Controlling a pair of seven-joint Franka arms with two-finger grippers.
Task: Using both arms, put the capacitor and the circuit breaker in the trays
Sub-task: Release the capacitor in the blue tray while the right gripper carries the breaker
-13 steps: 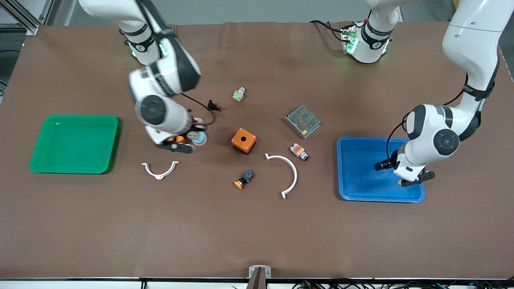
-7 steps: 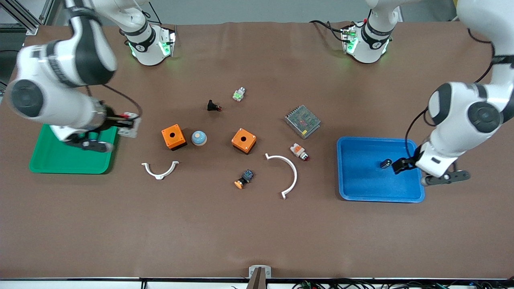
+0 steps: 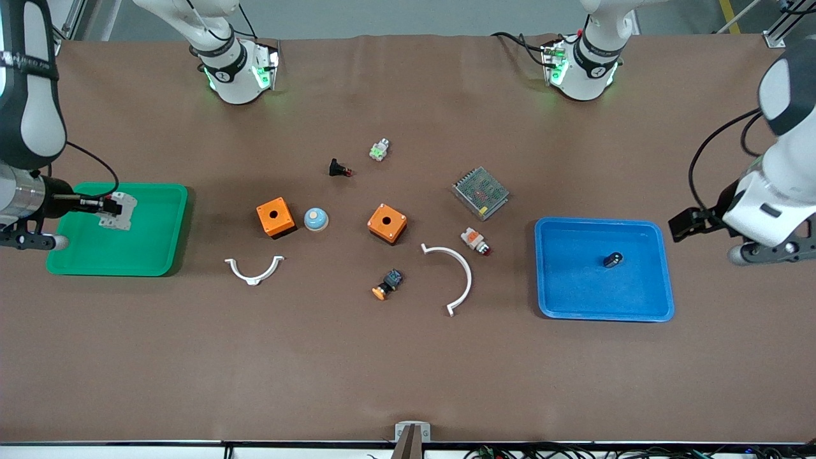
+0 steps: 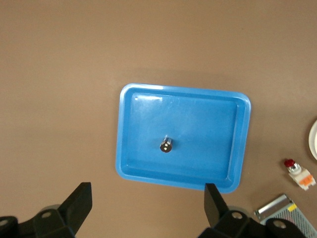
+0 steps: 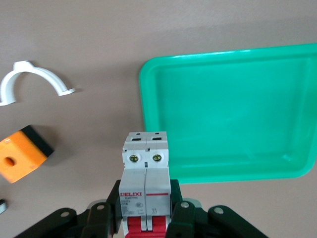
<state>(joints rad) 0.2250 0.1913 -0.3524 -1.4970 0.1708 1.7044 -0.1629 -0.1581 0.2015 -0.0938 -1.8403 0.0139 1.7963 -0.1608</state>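
Both arms swung outward since earlier. We note capacitor [image 3: 613, 259] lies in blue tray [image 3: 663, 268]; left tool [image 4: 148, 208], fingers apart, hangs past that tray's end. Right tool [image 3: 109, 206] clamps breaker [image 3: 121, 211] over green tray [image 3: 159, 255]; release remains.

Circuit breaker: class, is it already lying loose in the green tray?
No. The circuit breaker is clamped between the right gripper's fingers, held in the air over the green tray.

White arms [image 3: 781, 172], black bands, black end effectors.
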